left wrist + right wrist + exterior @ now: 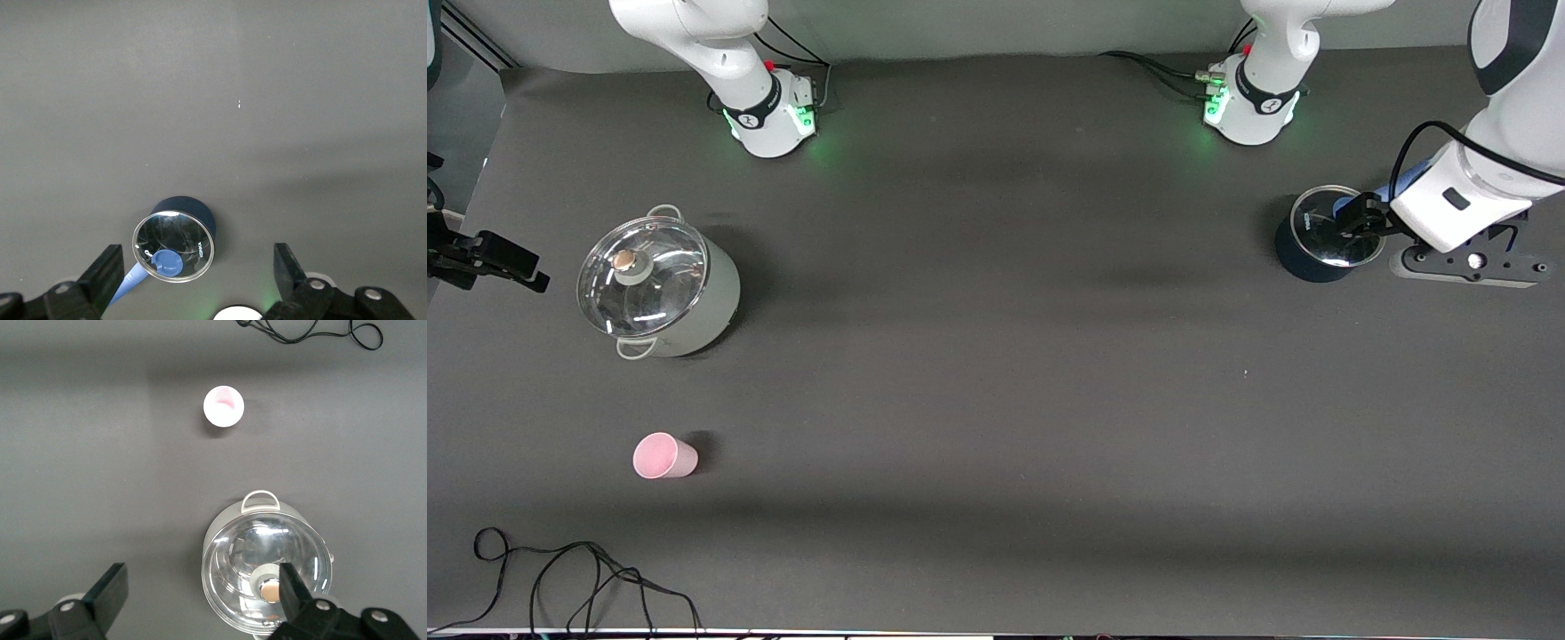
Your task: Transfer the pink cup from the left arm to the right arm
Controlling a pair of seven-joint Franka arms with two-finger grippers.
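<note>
Pink cup (664, 456) stands upright on the tabletop (996, 400), nearer the camera than the lidded grey pot (660, 286). Above that pot, my right tool (200, 593) is spread; left tool (197, 277), spread, over the dark pot (1325, 238), awaiting handover.

Open table (996, 373) around pink cup (663, 456)

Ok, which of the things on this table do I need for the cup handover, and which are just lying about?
Needed:
- pink cup, upright on the table, toward the right arm's end
- left hand, open, over the dark blue pot
- right hand, open, above the white pot

Lying about:
- white pot with glass lid
- dark blue pot with glass lid
- black cable at the table edge nearest the front camera
</note>
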